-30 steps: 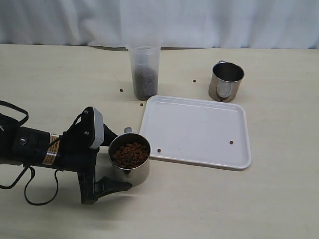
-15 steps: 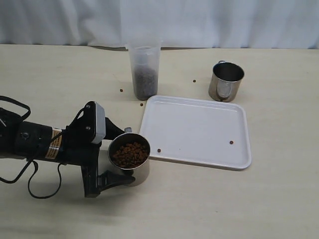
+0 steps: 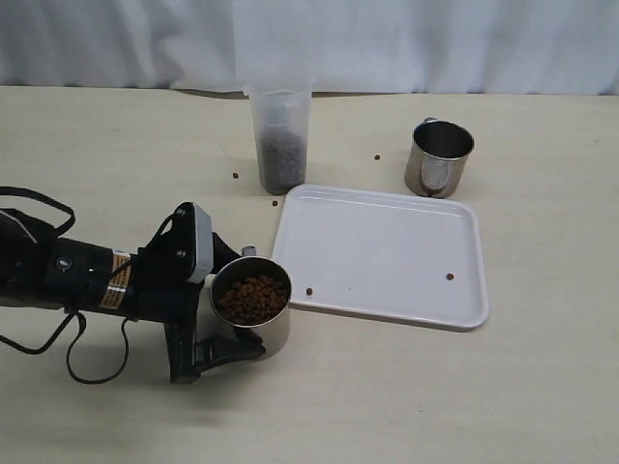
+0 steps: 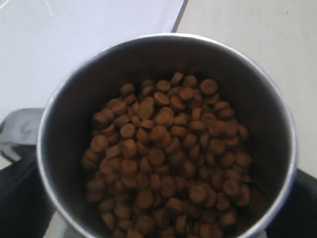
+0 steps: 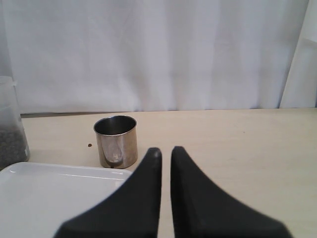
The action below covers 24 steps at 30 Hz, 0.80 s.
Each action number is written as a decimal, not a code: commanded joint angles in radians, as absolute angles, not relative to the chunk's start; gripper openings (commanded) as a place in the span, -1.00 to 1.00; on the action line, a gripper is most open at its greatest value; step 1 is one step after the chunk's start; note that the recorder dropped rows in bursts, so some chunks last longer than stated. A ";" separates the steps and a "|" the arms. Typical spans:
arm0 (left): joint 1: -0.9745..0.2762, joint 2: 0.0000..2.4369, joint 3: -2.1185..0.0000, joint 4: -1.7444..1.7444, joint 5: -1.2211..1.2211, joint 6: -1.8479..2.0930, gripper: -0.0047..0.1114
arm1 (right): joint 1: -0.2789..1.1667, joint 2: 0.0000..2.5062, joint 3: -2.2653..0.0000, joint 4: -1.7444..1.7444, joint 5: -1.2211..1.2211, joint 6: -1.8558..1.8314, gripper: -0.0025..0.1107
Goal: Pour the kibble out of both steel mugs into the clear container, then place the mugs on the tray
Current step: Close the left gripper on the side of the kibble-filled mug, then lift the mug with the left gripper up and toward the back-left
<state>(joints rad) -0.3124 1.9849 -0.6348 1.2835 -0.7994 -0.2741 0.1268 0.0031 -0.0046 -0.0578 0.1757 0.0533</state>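
Your left gripper (image 3: pixel 237 302) stands spread wide around the full mug (image 3: pixel 269 336) (beside the tray (image 3: pixel 387 253)); your right gripper (image 5: pixel 165 150) is pressed together

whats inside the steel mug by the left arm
Brown kibble lies heaped inside the steel mug, below its rim. The mug's bottom is covered by it.

The right gripper (image 5: pixel 166 149) is seen closed, its 2 black fingers (image 5: pixel 143 193) parted only by a thin slit. Beyond the tips, 1 steel mug (image 5: pixel 116 141) is stood upright on the table (image 5: pixel 237 144), just past a corner of the tray (image 5: pixel 49 198). 1 stray pellet (image 5: pixel 89 145) lies beside the mug. The clear container (image 5: pixel 9 109) (cut off by the frame edge) is partly filled with kibble (image 5: pixel 11 146).
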 commanded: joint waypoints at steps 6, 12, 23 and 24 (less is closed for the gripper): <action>-0.315 2.044 -0.693 1.305 -0.870 -0.297 0.86 | 0.131 0.000 0.000 -0.060 0.178 0.057 -0.86; -0.315 2.047 -0.693 1.306 -0.906 -0.294 0.86 | 0.131 0.000 0.000 -0.060 0.178 0.057 -0.86; -0.315 2.056 -0.693 1.307 -0.893 -0.293 0.75 | 0.131 0.000 0.000 -0.060 0.178 0.057 -0.86; -0.315 2.056 -0.693 1.309 -0.893 -0.289 0.62 | 0.131 0.000 0.000 -0.060 0.178 0.057 -0.86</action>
